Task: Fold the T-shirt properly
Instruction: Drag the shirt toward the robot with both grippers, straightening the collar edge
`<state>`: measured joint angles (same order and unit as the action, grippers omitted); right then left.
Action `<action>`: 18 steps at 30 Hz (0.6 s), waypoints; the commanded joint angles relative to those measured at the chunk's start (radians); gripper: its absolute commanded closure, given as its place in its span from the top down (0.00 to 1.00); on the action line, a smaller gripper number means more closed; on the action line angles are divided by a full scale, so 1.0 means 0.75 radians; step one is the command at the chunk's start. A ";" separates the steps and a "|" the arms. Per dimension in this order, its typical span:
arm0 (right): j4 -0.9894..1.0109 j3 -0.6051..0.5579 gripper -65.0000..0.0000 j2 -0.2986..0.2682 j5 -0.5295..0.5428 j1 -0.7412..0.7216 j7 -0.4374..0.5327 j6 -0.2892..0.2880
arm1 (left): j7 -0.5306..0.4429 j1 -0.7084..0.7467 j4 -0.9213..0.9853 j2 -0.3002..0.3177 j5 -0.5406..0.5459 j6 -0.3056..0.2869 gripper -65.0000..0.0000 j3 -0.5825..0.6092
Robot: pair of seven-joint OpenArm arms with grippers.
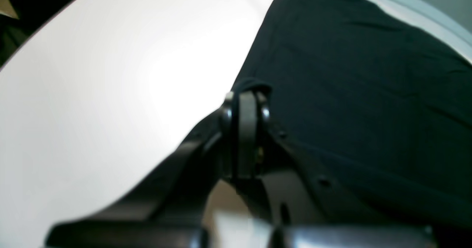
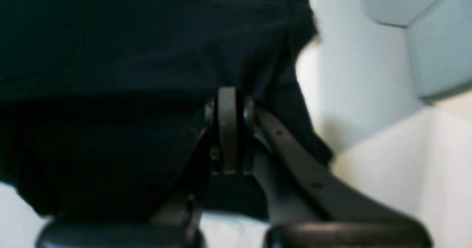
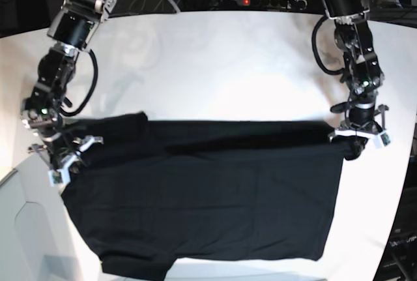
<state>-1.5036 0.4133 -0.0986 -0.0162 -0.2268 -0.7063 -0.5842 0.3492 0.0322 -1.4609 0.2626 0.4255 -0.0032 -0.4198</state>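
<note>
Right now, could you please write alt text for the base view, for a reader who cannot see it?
A black T-shirt lies spread across a white table, seen from above. Two robot arms pinch its upper corners: the left gripper is shut on the corner at the view's right, the right gripper on the corner at its left. Cables and dark clutter show past the table's right edge.

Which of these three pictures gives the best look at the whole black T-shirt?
The base view: the T-shirt lies spread across the white table, nearly all of it visible. Each blurry wrist view shows only a dark patch of cloth by its gripper.
</note>
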 commanded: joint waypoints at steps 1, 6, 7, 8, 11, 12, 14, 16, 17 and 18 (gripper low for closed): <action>0.011 0.002 0.00 -0.013 0.014 -0.042 0.028 -0.028 | -0.035 -0.040 -0.011 0.019 0.000 -0.001 0.00 -0.008; 0.126 0.000 0.00 -0.027 0.014 -0.093 0.079 -0.028 | -0.035 -0.093 0.059 0.019 0.000 -0.001 0.00 -0.008; 0.146 0.000 0.00 -0.027 0.014 -0.098 0.114 -0.028 | -0.035 -0.105 0.071 0.019 0.000 -0.001 0.00 -0.008; 0.169 -0.002 0.00 -0.027 0.014 -0.098 0.149 -0.028 | -0.035 -0.120 0.085 0.019 0.000 -0.001 0.00 -0.008; 0.226 -0.002 0.00 -0.027 0.014 -0.116 0.219 -0.028 | -0.035 -0.150 0.118 0.019 0.000 -0.001 0.00 -0.008; 0.234 -0.002 0.00 -0.027 0.014 -0.122 0.229 -0.028 | -0.035 -0.154 0.122 0.019 0.000 -0.001 0.00 -0.008; 0.240 -0.002 0.00 -0.027 0.012 -0.132 0.243 -0.028 | -0.035 -0.157 0.124 0.019 0.000 -0.001 0.00 -0.008; 0.263 -0.002 0.00 -0.027 0.012 -0.155 0.243 -0.028 | -0.035 -0.157 0.124 0.019 0.000 -0.001 0.00 -0.006; 0.279 -0.002 0.00 -0.027 0.012 -0.165 0.243 -0.028 | -0.035 -0.159 0.124 0.019 0.000 -0.001 0.00 -0.004; 0.298 -0.002 0.00 -0.027 0.012 -0.177 0.243 -0.028 | -0.035 -0.159 0.124 0.019 0.000 -0.001 0.00 -0.002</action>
<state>-1.2640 0.4118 -0.1104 -0.0193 -0.3325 -0.5510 -0.5846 0.3515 -0.0647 -1.3510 0.2626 0.4271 -0.0032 -0.4191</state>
